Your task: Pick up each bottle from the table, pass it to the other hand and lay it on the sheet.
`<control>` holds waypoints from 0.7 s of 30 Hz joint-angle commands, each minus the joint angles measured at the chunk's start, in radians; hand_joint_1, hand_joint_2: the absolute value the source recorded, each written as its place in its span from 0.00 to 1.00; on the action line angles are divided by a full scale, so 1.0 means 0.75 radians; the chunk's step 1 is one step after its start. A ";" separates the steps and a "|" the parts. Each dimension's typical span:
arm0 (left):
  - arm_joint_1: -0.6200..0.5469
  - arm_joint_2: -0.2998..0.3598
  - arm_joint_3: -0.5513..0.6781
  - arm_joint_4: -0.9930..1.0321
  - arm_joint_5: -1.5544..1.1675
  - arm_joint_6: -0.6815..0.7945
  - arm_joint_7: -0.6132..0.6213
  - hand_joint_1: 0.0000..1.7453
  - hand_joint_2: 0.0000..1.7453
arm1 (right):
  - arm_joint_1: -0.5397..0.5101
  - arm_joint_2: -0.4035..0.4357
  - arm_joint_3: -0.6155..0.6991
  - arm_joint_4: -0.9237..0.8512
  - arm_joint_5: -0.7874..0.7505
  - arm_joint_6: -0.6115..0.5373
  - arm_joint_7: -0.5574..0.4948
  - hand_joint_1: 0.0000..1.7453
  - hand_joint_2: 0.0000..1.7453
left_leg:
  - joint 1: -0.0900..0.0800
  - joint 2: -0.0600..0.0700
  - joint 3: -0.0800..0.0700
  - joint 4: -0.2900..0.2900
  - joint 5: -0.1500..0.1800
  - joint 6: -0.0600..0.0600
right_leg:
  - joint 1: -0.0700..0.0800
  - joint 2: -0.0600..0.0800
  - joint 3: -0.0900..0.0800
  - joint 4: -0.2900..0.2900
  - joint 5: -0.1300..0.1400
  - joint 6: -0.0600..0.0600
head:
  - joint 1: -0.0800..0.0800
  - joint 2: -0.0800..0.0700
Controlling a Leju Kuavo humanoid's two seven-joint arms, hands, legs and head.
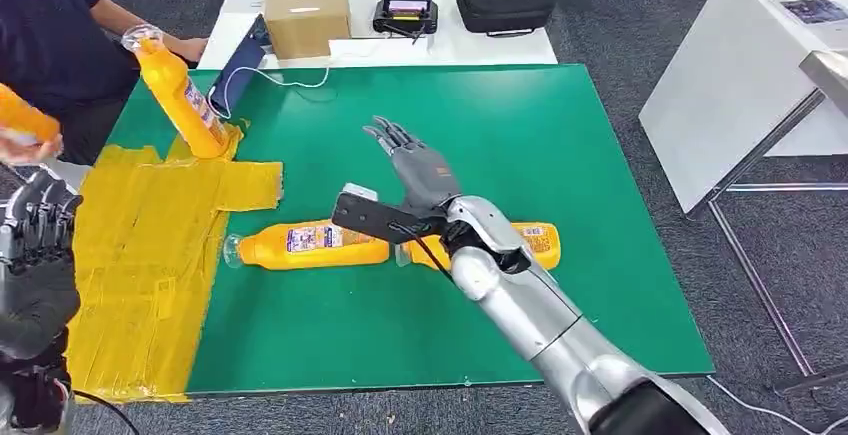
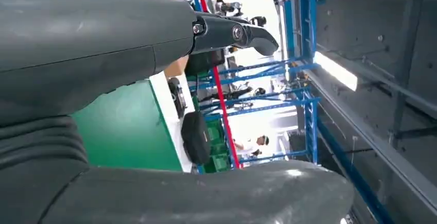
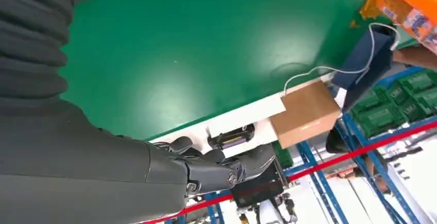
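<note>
Currently, a pick-up step seems to be in hand, judged from how the things lie; going from left to right in the head view, the left hand (image 1: 38, 230) is seen at the left edge of the frame, raised beside the table, its dark fingers curled loosely and nothing held in them. The yellow sheet (image 1: 150, 245) is spread over the left part of the green table (image 1: 560, 135); at its upper end one orange bottle (image 1: 180, 95) stands upright on its own, its base touching the sheet; another orange object at the far left edge is held by a person, but what it is cannot be told. Lower centre, a second bottle (image 1: 305, 245) lies on its side on the green surface, just beside the sheet's edge; a third bottle (image 1: 535, 240) lies to its right, partly hidden by the right arm. The right hand (image 1: 415, 165) is stretched out above the table beyond both bottles, fingers spread apart, empty. The next move probably calls for the hand to be drawn back and lowered over one lying bottle. Open green room is found at centre and right; the table's lower edge is some way off from the bottles.
</note>
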 commanded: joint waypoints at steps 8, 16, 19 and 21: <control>-0.159 -0.134 -0.328 0.017 -0.016 0.112 0.201 0.00 0.00 | 0.033 -0.356 -0.039 -0.055 -0.081 0.068 0.028 0.00 1.00 | 0.002 -0.019 0.002 0.000 0.001 0.001 | 0.001 -0.013 0.009 -0.003 -0.003 0.000 | 0.000 0.000; -0.295 -0.068 -0.516 0.137 0.055 0.250 0.206 0.00 0.00 | -0.015 -0.428 -0.066 0.080 -0.125 0.200 -0.009 0.00 1.00 | -0.003 -0.019 -0.005 0.002 0.004 0.005 | -0.003 -0.016 0.004 -0.004 0.004 0.007 | 0.001 0.000; -0.317 -0.061 -0.525 0.153 0.066 0.232 0.206 0.00 0.00 | -0.088 -0.409 -0.008 0.187 -0.110 0.230 0.033 0.00 1.00 | -0.006 -0.011 -0.002 0.002 0.002 0.005 | -0.005 -0.006 0.004 -0.002 0.005 0.008 | -0.001 0.000; -0.327 -0.061 -0.527 0.161 0.069 0.232 0.210 0.00 0.00 | -0.114 -0.404 0.012 0.230 -0.109 0.227 0.033 0.00 1.00 | -0.005 -0.011 -0.003 0.003 0.003 0.004 | -0.005 -0.006 0.002 -0.001 0.005 0.008 | -0.001 0.000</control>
